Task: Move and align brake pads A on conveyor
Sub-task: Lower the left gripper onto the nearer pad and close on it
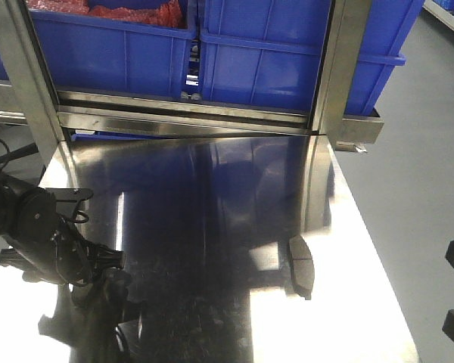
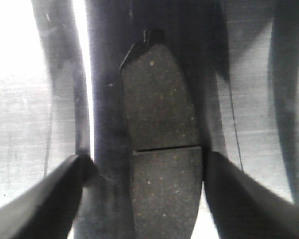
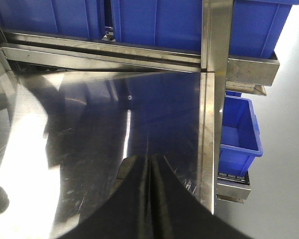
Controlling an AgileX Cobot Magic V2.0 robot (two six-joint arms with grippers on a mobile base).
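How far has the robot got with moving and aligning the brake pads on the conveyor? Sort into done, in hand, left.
Done: nothing that shows; no conveyor is in view. In hand: the left gripper straddles a brake pad lying flat on the steel table, jaws open, not yet gripping. Left: lifting and placing that one, plus another pad near the table's right edge; the right gripper is shut.

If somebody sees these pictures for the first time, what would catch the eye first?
The big blue bins on the rack behind the shiny steel table stand out first. In the left wrist view, a dark grey brake pad lies between the fingers of the open left gripper.
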